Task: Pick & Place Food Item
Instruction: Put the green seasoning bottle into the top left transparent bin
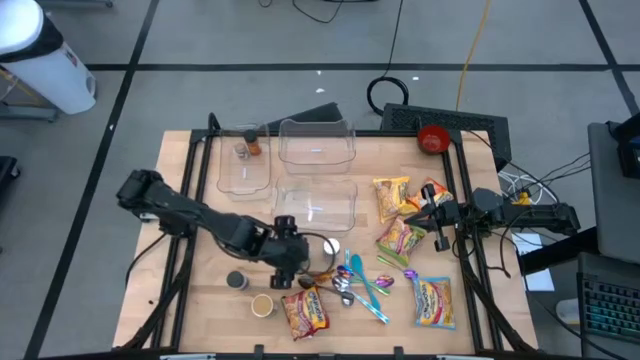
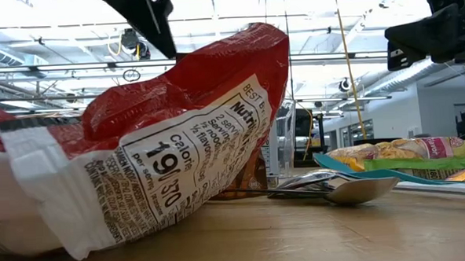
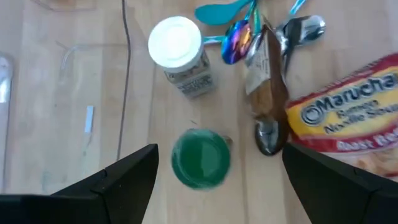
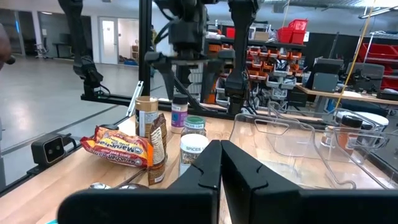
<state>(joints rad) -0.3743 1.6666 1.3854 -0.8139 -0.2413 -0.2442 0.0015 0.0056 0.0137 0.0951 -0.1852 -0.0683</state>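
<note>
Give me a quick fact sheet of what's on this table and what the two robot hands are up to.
Left hand: open, hovering above a green-lidded jar
Right hand: shut, holding nothing, waiting at the table's right side
Beside the green-lidded jar: white-lidded spice jar, spoons, red noodle packet
Other food: several noodle packets on the right half
Containers: clear plastic bins at the table's back
At the table's back right corner: red bowl

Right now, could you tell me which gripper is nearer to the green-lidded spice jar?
Left. The left gripper hangs open directly above the green-lidded spice jar, fingers either side of it. The right gripper is shut, well across the table among the noodle packets.
</note>
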